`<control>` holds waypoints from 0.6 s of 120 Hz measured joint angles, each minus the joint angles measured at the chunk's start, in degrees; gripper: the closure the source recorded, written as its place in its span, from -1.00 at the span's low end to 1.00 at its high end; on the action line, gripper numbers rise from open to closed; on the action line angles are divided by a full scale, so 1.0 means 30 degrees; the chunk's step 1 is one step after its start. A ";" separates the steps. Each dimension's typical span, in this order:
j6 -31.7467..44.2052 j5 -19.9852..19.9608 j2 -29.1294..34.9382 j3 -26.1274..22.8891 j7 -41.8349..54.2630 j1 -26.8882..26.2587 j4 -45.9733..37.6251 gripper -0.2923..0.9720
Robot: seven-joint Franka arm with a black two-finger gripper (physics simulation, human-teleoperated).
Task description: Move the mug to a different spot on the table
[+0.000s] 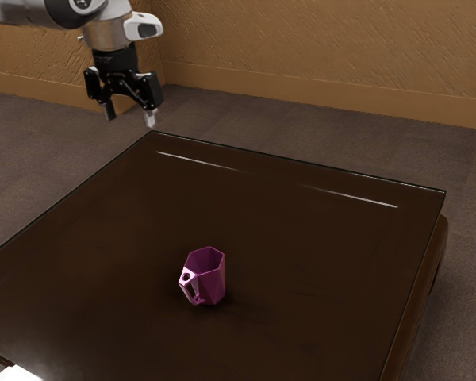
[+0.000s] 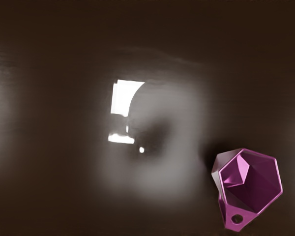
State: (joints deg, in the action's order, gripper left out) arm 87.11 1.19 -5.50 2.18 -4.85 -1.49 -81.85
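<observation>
Purple faceted mug [image 1: 204,276] [image 2: 248,184] upright on dark glossy table [image 1: 317,230], well apart from black gripper [image 1: 129,111] hanging high, jaws spread, empty; likely rigid, light, slick facets, so grab across rim wall

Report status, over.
Gripper open, empty, raised above the table. Purple mug upright mid-table, untouched. Nothing stands between them.

We lose our arm [image 1: 32,9] past the exterior view's upper left edge; the table [image 1: 317,262] runs off the lower edge, where we cannot identify a clipped white patch [image 1: 12,375].
</observation>
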 joint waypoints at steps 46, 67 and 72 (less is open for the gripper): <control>0.3500 -0.0046 0.7561 -0.1261 -0.0086 -0.0095 -1.2685 -0.54; 0.8053 -0.0622 0.8312 -0.2555 0.0259 -0.0121 -1.8123 -0.54; 0.9027 -0.1006 0.7985 -0.2774 0.0323 -0.0120 -1.8558 -0.54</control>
State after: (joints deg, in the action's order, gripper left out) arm 114.19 -1.83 18.45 -6.14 -3.88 -1.85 -137.53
